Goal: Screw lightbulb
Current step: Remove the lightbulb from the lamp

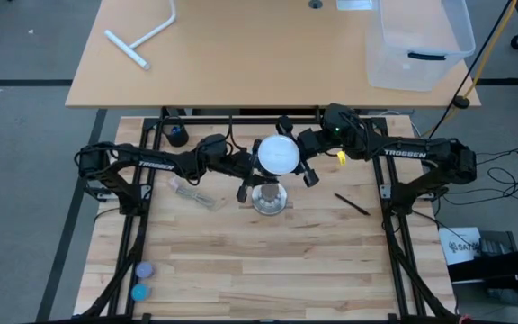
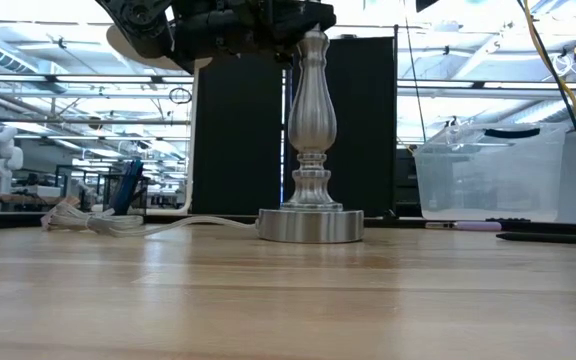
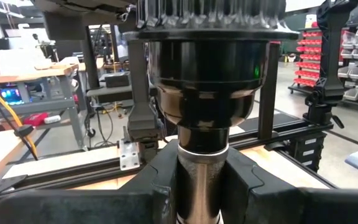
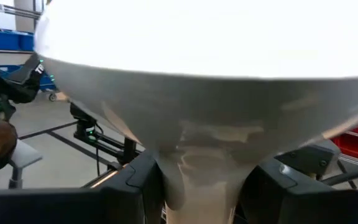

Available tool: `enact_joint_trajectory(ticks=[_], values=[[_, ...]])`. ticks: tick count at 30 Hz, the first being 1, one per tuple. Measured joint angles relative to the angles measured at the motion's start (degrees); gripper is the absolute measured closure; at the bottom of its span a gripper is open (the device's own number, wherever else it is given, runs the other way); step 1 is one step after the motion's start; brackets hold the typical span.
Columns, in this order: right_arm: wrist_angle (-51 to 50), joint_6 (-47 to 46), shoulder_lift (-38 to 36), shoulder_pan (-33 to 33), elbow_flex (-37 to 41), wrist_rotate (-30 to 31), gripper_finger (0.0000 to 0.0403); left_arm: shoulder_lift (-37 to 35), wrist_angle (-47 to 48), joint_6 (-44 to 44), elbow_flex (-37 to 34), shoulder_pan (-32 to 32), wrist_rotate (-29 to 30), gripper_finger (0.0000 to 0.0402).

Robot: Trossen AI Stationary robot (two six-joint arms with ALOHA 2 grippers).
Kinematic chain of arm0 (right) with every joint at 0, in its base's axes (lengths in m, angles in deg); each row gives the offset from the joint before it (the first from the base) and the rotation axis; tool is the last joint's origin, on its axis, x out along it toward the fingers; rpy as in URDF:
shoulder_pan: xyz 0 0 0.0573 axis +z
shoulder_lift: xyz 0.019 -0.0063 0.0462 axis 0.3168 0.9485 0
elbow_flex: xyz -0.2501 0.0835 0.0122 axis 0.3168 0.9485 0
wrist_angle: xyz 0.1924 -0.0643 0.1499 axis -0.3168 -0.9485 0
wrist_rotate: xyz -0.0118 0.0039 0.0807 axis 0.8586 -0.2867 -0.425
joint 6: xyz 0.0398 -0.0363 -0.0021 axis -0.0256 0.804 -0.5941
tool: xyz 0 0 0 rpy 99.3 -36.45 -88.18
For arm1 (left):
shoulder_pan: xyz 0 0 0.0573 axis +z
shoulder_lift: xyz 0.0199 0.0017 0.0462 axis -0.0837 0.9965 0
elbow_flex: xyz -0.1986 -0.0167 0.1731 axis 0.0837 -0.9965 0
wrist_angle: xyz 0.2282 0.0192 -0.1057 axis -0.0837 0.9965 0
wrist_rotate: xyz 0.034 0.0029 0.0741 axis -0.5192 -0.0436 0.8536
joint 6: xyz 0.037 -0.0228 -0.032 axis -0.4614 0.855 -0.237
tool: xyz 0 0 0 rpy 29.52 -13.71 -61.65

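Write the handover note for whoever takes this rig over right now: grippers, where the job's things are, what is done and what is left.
Left gripper: jaws shut on the lamp post just under its black socket, steadying it.
Right gripper: jaws shut on the lightbulb at its neck, holding it above the post.
Lamp base stands upright mid-table, cord trailing off beside it.
Done: post braced, bulb brought over the socket.
Left: whether the threads have caught cannot be seen; probably seat the bulb, turn it home, then release both.
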Motion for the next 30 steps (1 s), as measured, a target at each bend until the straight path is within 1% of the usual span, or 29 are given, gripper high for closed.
enact_joint_trajectory(ticks=[4,7,8,15,18,20,23,27,30], values=[[1.4,-1.1,0.1,0.1,0.1,-0.4,0.0252,0.0,0.1,0.1,0.0,0.0,0.2,0.033],[1.7,-1.4,0.1,0.6,0.2,1.8,0.0251,0.0,0.4,0.2,0.0,0.0,0.5,0.033],[1.8,-1.3,0.1,0.9,0.2,2.4,0.0244,0.0,0.5,0.2,0.0,0.0,0.5,0.033],[2.5,-2.1,0.0,1.7,0.3,2.2,0.0156,0.0,0.9,0.1,0.0,0.0,0.5,0.033],[1.3,-2.0,-0.3,1.7,0.3,2.4,0.0127,0.0,1.0,0.3,0.0,0.1,0.9,0.033],[-1.3,-0.8,-1.1,1.7,0.3,3.1,0.0112,0.0,0.9,0.6,0.0,0.1,1.4,0.033],[-7.2,2.7,-3.7,1.7,0.3,7.0,0.0101,0.0,1.0,1.0,0.0,0.1,2.3,0.033],[-13.5,7.5,-9.7,0.8,0.4,14.0,0.0098,-0.1,1.4,1.1,-0.1,0.2,2.4,0.033],[-18.2,8.6,-14.0,-0.4,0.2,19.2,0.0098,-0.1,1.4,1.1,-0.1,0.7,2.4,0.033]])
